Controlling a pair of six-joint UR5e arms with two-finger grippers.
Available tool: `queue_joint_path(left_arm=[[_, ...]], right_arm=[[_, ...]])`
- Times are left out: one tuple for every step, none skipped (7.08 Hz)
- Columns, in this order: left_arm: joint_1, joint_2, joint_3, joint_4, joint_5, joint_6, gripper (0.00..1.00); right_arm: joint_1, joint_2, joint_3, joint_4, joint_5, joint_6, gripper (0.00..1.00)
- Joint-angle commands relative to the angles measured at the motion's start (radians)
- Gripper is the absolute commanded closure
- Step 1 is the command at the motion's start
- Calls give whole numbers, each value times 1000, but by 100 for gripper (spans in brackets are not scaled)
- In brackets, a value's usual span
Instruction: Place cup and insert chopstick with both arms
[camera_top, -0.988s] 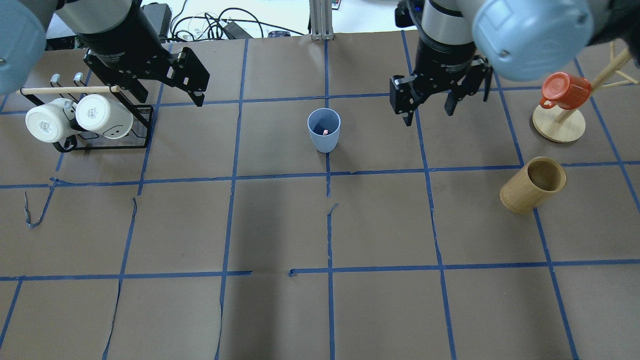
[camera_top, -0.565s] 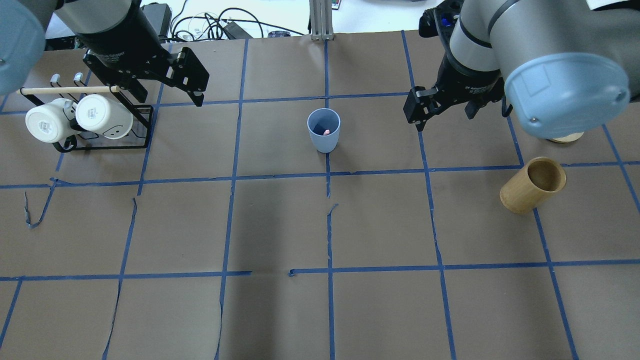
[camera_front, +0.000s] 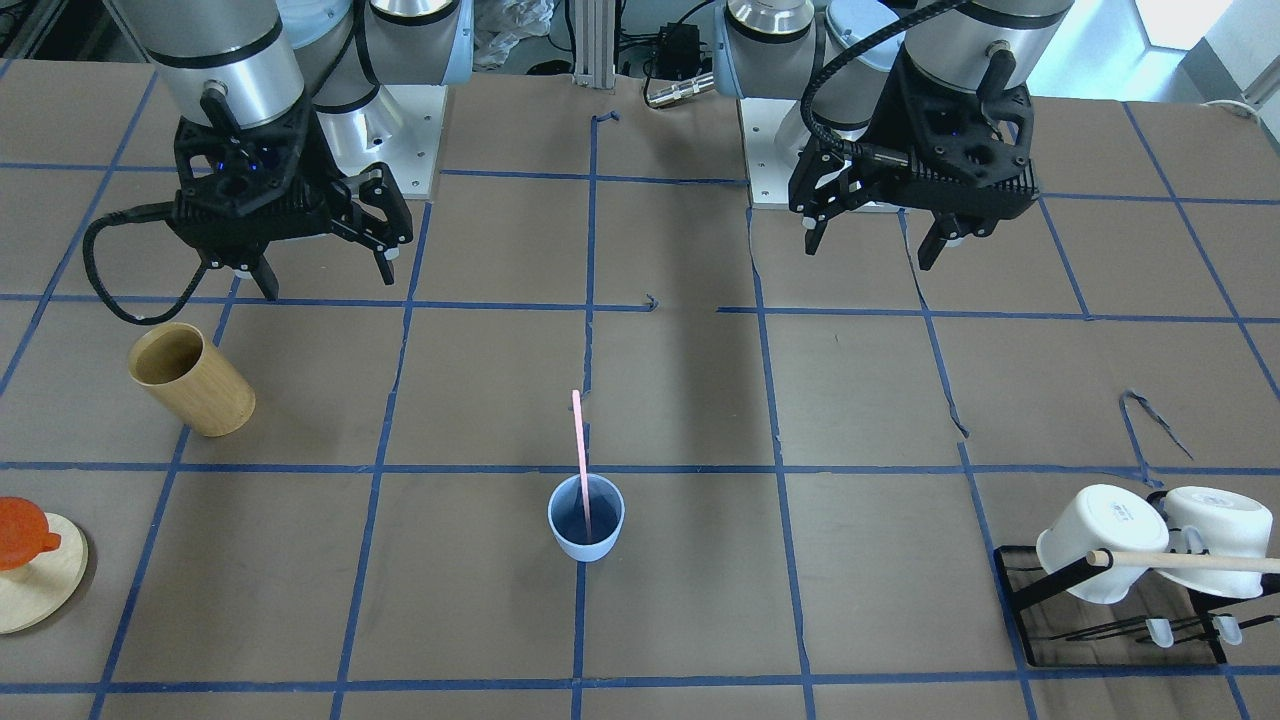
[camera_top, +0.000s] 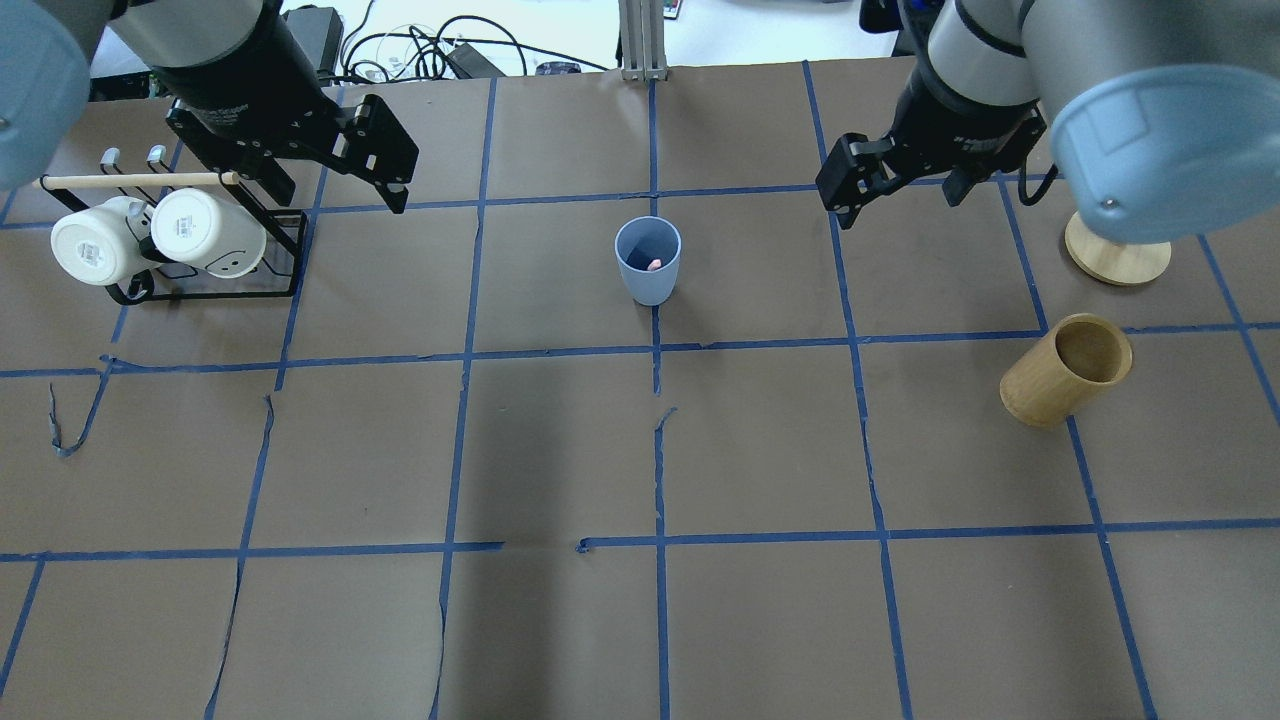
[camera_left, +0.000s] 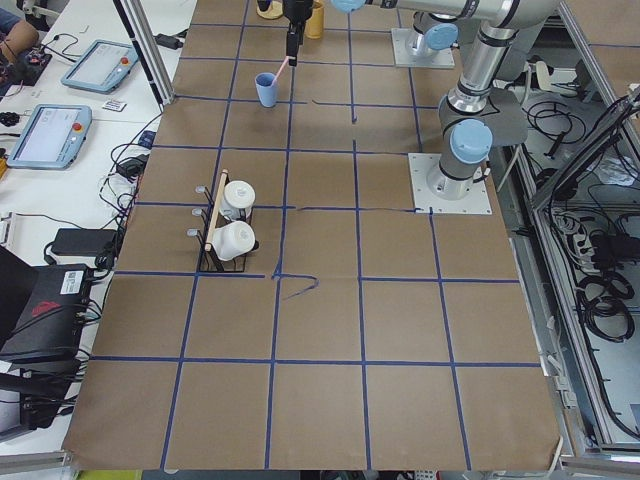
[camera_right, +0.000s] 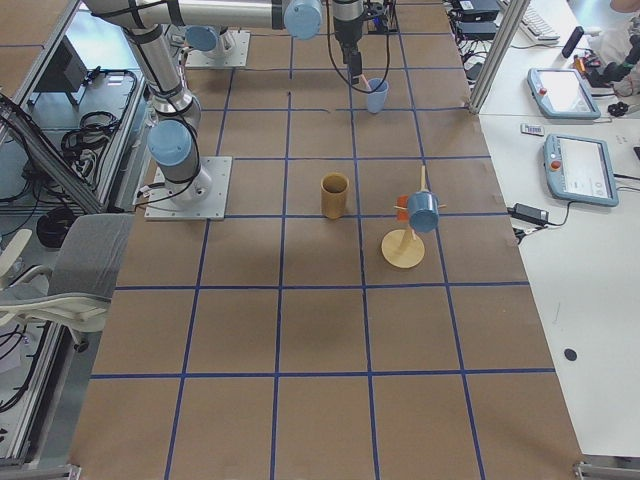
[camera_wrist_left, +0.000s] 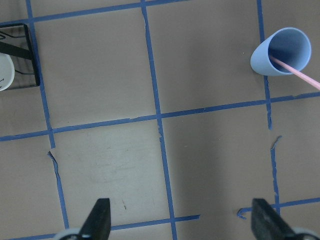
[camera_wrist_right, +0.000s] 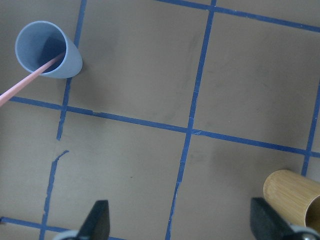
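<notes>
The cup (camera_front: 586, 518) stands upright on the table (camera_front: 700, 400) on a line of the blue tape (camera_front: 480, 468), midway between the arms. The chopstick (camera_front: 579, 455) sits in it, leaning toward the robot with its top well above the rim. Both grippers hang beyond it, well apart from it. The right gripper (camera_front: 328, 282) is off to one side and the left gripper (camera_front: 868, 250) to the other. Each has its fingers spread wide and holds nothing.

From overhead the chopstick shows only as a pink spot inside the cup. In each wrist view its upper end runs off the frame's edge, and only the fingertips show at the bottom. The right arm's elbow covers the orange mug (camera_front: 20, 535) in the overhead view. The front view cuts off both that mug and its stand (camera_front: 40, 585) at the edge.

A tumbler (camera_front: 190, 378) stands just beside the right gripper, nearer the camera. On the left arm's side, a black rack (camera_front: 1030, 600) holds two white mugs (camera_front: 1100, 540) under a dowel (camera_front: 1180, 562), well apart from the left gripper. Bare table lies between each gripper and the cup.
</notes>
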Motion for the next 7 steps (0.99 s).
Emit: queue_joint_path(left_arm=[[0, -1, 0, -1, 0, 0, 0], [0, 0, -1, -1, 0, 0, 0], [0, 0, -1, -1, -1, 0, 0], [0, -1, -1, 1, -1, 0, 0], [0, -2, -3, 1, -1, -2, 0], [0, 0, -3, 1, -1, -9, 0], [0, 0, -3, 1, -1, -9, 0]], right_arm=[[4, 0, -62, 78, 10, 5, 0], [3, 0, -62, 79, 4, 7, 0], [3, 6, -62, 82, -3, -2, 0], [4, 12, -62, 79, 5, 1, 0], [4, 13, -60, 78, 4, 7, 0], [4, 14, -60, 78, -1, -1, 0], [3, 14, -60, 75, -6, -4, 0]])
